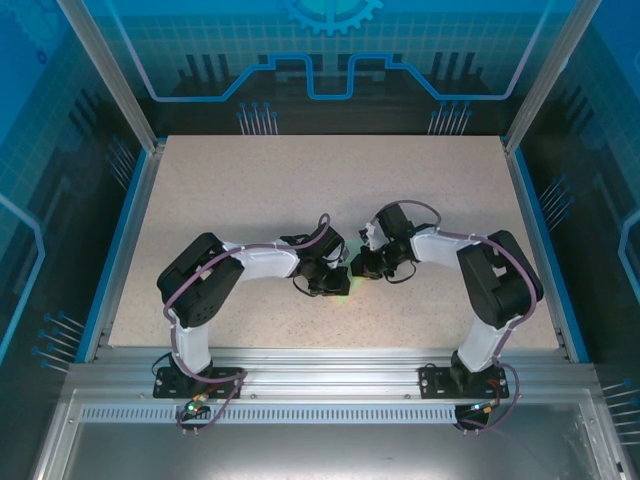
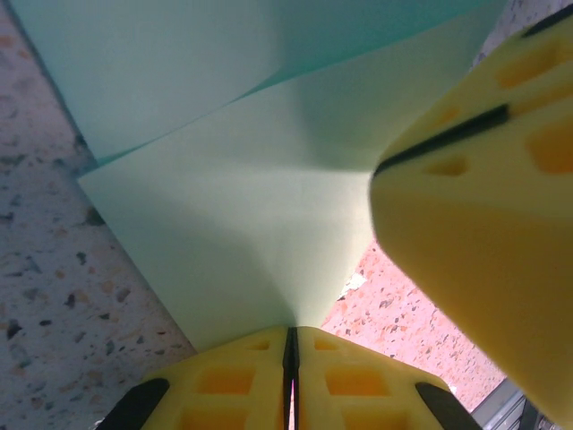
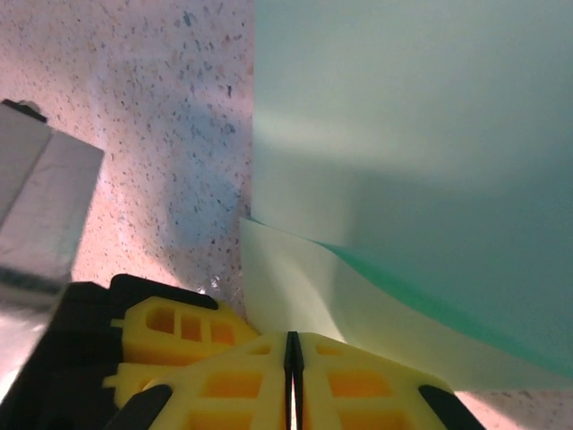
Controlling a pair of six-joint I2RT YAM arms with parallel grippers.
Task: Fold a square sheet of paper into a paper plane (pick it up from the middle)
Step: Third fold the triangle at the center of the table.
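Note:
The square sheet of paper (image 2: 233,224) is pale mint green and lies bent over on itself, one layer curving above another (image 3: 403,161). My left gripper (image 2: 291,333) is shut on its near edge, the paper running straight into the closed yellow fingers. My right gripper (image 3: 291,339) is also shut on an edge of the sheet. From above, the left gripper (image 1: 335,281) and the right gripper (image 1: 366,267) meet tip to tip at the table's middle, covering most of the sheet. The right gripper's yellow finger (image 2: 474,206) looms close beside the paper in the left wrist view. The paper plane is out of view.
The speckled beige table (image 1: 300,190) stretches away behind and to both sides of the arms. An aluminium rail (image 1: 330,362) runs along the near edge, and blue panelled walls (image 1: 330,60) enclose the cell. The left gripper's black and yellow body (image 3: 134,340) sits right beside the right fingers.

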